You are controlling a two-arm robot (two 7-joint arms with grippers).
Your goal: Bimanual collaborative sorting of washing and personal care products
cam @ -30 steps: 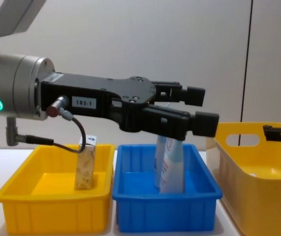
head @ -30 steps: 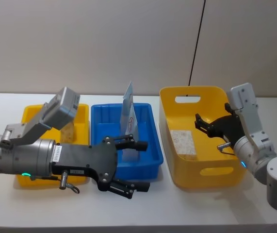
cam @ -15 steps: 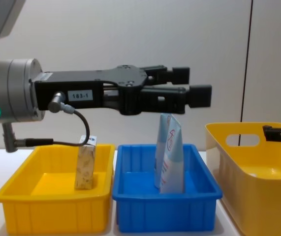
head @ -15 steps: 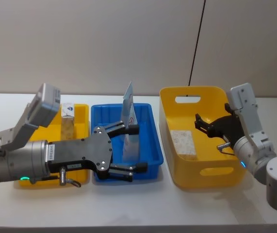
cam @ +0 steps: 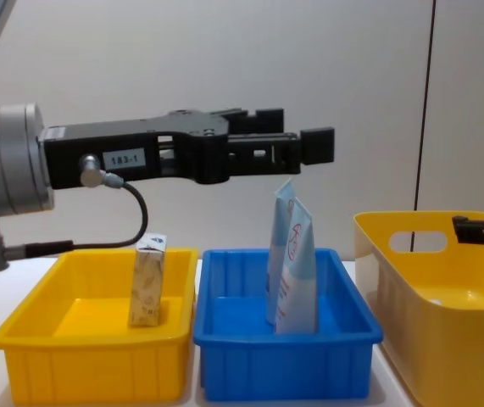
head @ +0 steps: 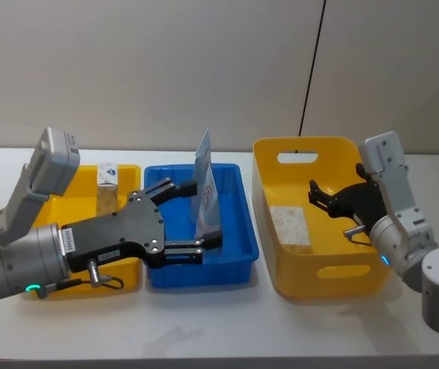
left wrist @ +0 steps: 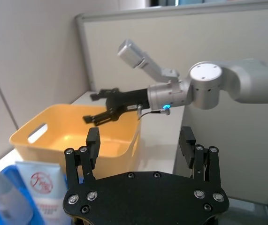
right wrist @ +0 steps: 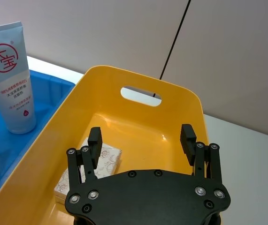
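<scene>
The one product left unsorted appears to be the speckled carton lying flat on the floor of the yellow basket, toward the wall nearest the blue tray. The right end effector hangs inside the basket's mouth, released and empty, with the carton below it and slightly toward the robot's left. This arm is clearly the nearer one. The carton's long axis seems to run roughly away from the robot, though the angle makes that hard to confirm, so the wrist may need a turn to close across the short side. The basket's tall walls are the main obstacle, and a reach toward the carton leaves little room beside the near wall. The left end effector hovers above the blue tray, spread wide and holding nothing, just over the tops of the two blue tubes that stand upright, leaning together. Any low sweep from there toward the basket would likely knock them. A second carton stands upright in the yellow tray on the robot's left, close to the left arm. All three containers sit side by side on the white tabletop.
</scene>
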